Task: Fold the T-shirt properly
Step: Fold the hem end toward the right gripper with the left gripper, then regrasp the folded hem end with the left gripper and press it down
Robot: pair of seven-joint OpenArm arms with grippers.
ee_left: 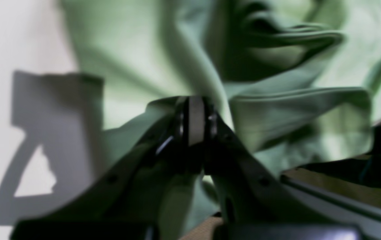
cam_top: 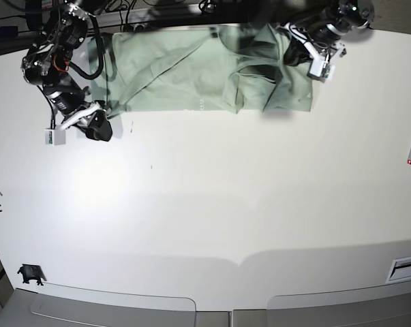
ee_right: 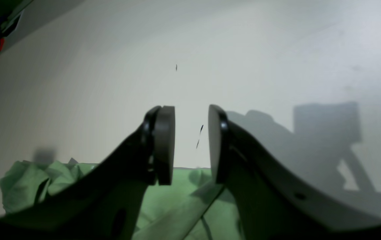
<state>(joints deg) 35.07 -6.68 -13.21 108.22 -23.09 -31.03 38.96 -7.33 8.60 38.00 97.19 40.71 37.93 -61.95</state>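
Left gripper (ee_left: pixel 195 121) pinching T-shirt (cam_top: pixel 205 75), right gripper (ee_right: pixel 190 143) parted

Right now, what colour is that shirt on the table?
Plain pale mint green, no pattern; the shirt shows best in the base view.

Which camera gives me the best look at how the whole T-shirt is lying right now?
The base view: the T-shirt shows end to end, rumpled along the table's far edge. The left wrist view shows only blurred folds close up; the right wrist view catches just a green strip at the bottom.
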